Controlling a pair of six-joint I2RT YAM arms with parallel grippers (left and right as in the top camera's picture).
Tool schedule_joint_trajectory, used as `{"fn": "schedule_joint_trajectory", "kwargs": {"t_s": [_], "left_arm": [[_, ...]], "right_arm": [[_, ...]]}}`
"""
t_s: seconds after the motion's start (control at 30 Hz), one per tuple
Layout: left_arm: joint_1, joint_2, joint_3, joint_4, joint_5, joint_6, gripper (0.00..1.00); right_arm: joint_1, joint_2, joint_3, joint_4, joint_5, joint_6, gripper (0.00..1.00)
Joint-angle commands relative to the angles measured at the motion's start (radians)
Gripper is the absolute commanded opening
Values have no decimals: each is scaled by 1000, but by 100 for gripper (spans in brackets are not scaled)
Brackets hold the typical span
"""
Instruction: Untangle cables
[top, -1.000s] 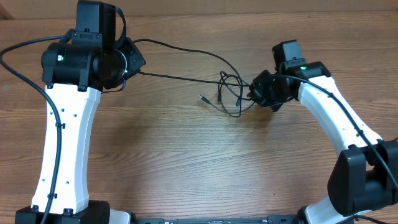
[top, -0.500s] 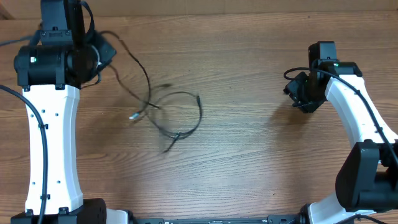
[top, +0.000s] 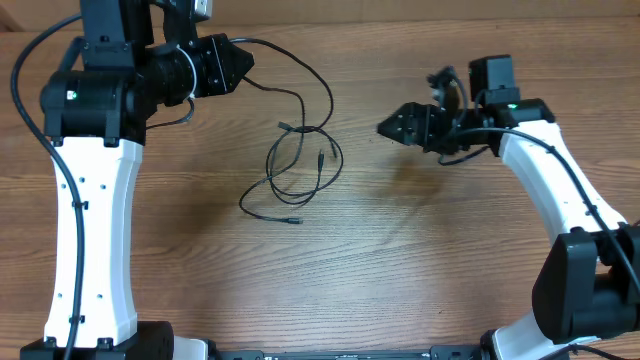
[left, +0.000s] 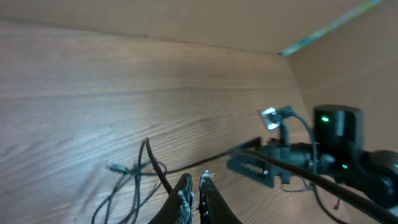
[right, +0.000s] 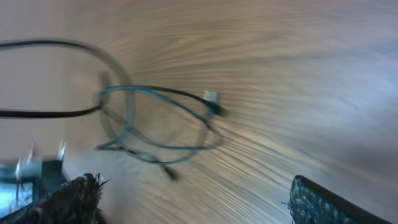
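Note:
The cables lie as a loose black tangle of loops on the wooden table, left of centre, with small plug ends sticking out. Two strands rise from the tangle to my left gripper, which hangs above the far left. In the left wrist view that gripper is shut on the cable. To the right of the tangle, and apart from it, my right gripper points at it. The right wrist view shows this gripper open and empty, with the loops and a silver plug ahead.
Thicker black wires run along both white arms. The right arm reaches in from the right edge. In the left wrist view the right gripper shows beyond the tangle. Bare wood lies between the tangle and the near edge.
My right gripper has let go of the tangle, opened wide and turned toward it. My left arm swung left then back, dragging the cables left of where they lay.

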Motion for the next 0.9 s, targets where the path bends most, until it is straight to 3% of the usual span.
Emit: {"fn": "schedule_joint_trajectory", "kwargs": {"t_s": [0.0, 0.17, 0.3, 0.57, 0.73, 0.87], "left_arm": [[0, -23, 63, -6, 67, 55, 4], [0, -23, 97, -5, 71, 20, 4], [0, -23, 124, -1, 109, 10, 4], [0, -23, 151, 69, 284, -12, 4], [6, -23, 151, 173, 285, -66, 4], [35, -24, 152, 216, 263, -91, 4]], "right_arm": [[51, 3, -2, 100, -118, -138, 100], [140, 3, -2, 204, 80, -137, 100], [248, 15, -2, 270, 337, 50, 100], [361, 69, -2, 479, 332, 285, 100], [435, 123, -2, 405, 378, 281, 100], [434, 161, -2, 237, 638, 343, 100]]}}
